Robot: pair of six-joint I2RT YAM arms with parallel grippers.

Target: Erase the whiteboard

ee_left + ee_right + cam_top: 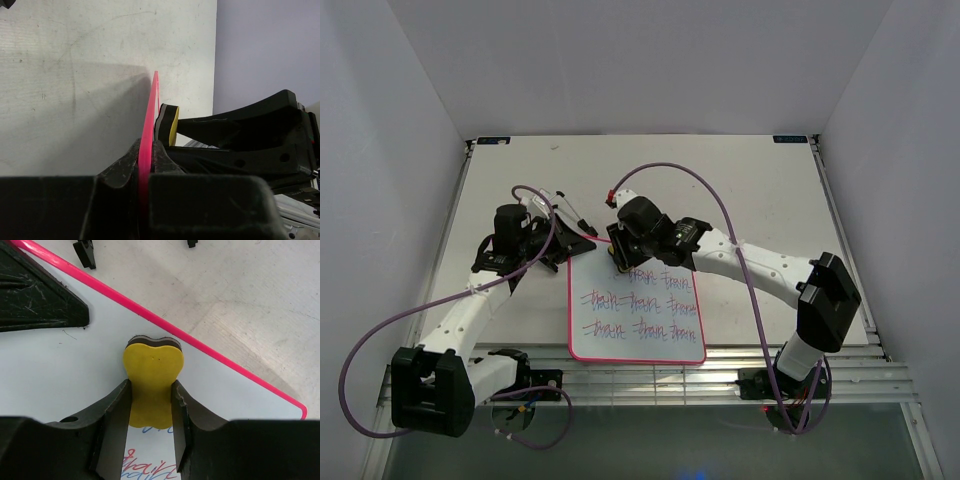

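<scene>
Top view: shows the board (688,345) tilted, its far edge held up off the table (740,180), near the front edge and between the two arms. Carries three rows of red and blue writing (635,300) across its white face. Has the left gripper (582,243) at the board's far left corner, jaws closed on the pink rim there. Puts the right gripper (618,258) just beside it at the far edge, down over the top row, its jaws hidden under the wrist from here. Also shows two pens (582,216) on the table just beyond the left gripper.

Left wrist: looks along the board edge-on, with the pink rim a thin upright line pinched between both black fingers (120,172). Shows the sponge (168,124), yellow with a dark layer, touching the board's face to the right of the rim, the right gripper's black body behind it.

Right wrist: shows the jaws clamped on the sponge, squeezing it in at the waist, its dark far end against the white face just inside the pink rim. Catches a left finger (42,295) lying on the board at upper left. Shows red and blue strokes below the sponge, between the near fingers (117,420)
</scene>
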